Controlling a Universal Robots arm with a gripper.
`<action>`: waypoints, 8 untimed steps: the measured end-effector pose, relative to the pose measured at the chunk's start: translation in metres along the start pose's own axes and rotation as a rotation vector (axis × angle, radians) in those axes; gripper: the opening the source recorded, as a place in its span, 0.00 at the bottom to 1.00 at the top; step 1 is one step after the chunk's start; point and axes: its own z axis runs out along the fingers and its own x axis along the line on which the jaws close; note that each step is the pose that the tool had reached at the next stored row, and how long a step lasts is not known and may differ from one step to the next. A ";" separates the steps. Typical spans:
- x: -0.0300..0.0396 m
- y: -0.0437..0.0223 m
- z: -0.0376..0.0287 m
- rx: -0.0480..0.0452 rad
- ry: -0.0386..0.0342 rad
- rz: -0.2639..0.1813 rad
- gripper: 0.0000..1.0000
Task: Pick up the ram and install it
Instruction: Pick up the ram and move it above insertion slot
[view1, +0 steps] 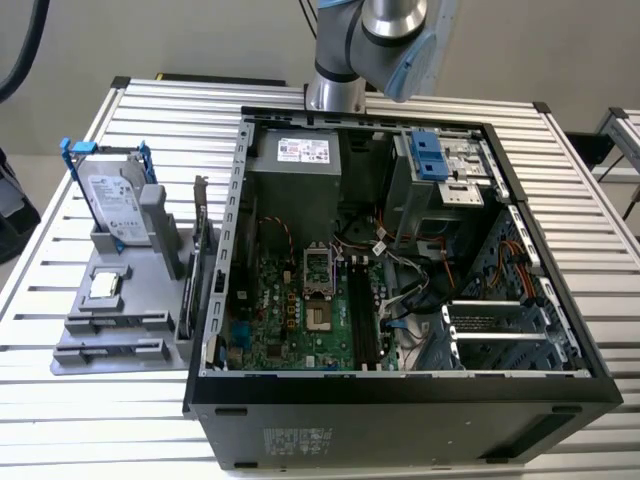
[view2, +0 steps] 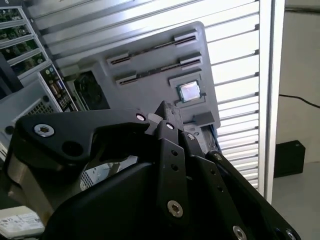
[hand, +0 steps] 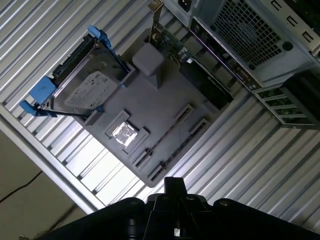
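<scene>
The ram (view1: 187, 305) stands on edge as two narrow dark strips in the long slots at the front of the grey parts holder (view1: 120, 320); in the first wrist view the ram (hand: 207, 85) runs along the holder's edge (hand: 165, 105). My gripper (hand: 172, 185) hangs high over the holder, well apart from the ram. Its black fingers meet at a single tip with nothing between them, and in the second wrist view the gripper (view2: 162, 107) shows the same. The long black memory slots (view1: 362, 315) lie on the motherboard in the open computer case (view1: 400, 385).
On the holder stand a silver hard drive in a blue frame (view1: 110, 205), a processor chip (view1: 103, 287) and an expansion card with a metal bracket (view1: 202, 215). The holder and case rest on a slatted aluminium table (view1: 100, 420). Cables and drive cages crowd the case's right side.
</scene>
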 end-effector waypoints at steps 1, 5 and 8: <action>0.0000 0.0000 0.0002 0.0002 0.0000 0.004 0.00; 0.0000 0.0000 0.0008 0.0015 0.0001 0.023 0.00; 0.0000 -0.0001 0.0013 0.0023 0.0001 0.037 0.00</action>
